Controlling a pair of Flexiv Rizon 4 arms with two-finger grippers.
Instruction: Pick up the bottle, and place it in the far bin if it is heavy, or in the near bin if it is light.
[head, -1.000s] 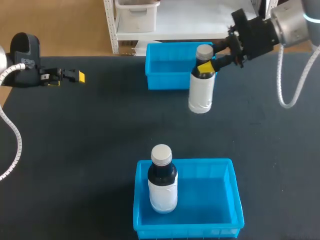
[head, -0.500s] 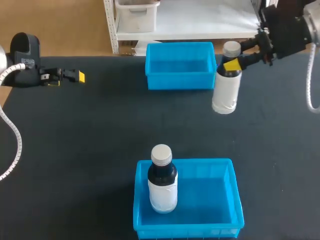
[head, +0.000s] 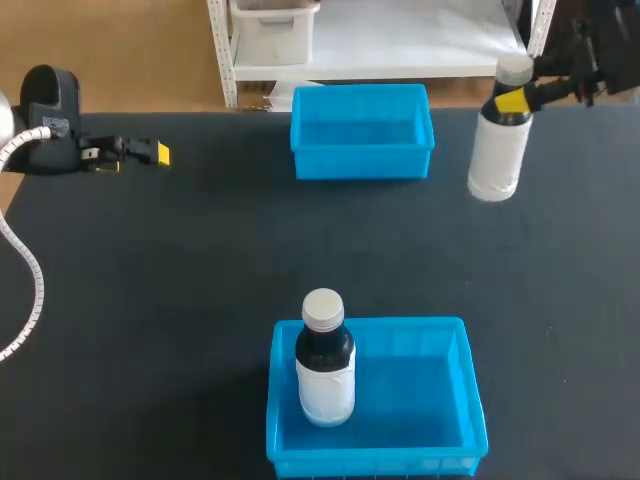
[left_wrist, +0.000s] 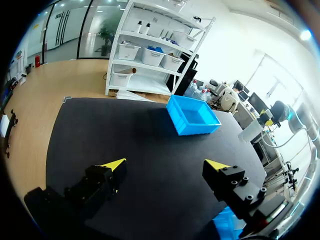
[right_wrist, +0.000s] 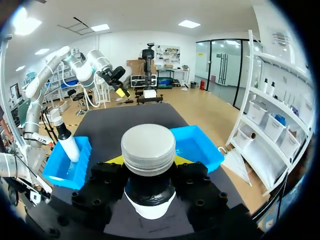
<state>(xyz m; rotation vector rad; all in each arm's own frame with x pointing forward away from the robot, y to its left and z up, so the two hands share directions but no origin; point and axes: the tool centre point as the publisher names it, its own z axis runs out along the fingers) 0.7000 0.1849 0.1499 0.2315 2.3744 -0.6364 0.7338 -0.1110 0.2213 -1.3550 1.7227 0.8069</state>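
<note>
Two bottles are showing. The right gripper (head: 520, 99) is clamping one bottle (head: 497, 145) by its dark neck, a yellow tip on each side, holding it upright at two o'clock over the table (head: 200, 260), at three o'clock from the far bin (head: 362, 92). The other bottle (head: 325, 370) is standing in the near bin (head: 470, 400) at six o'clock. The left gripper (left_wrist: 165, 164) is hovering at ten o'clock, fingers spread wide.

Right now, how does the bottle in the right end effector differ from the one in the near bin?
The gripped bottle is clamped at its neck by the right end effector, right of the far bin; the other bottle stands free inside the near bin. Both are upright, with grey caps, dark necks and white bodies.
</note>
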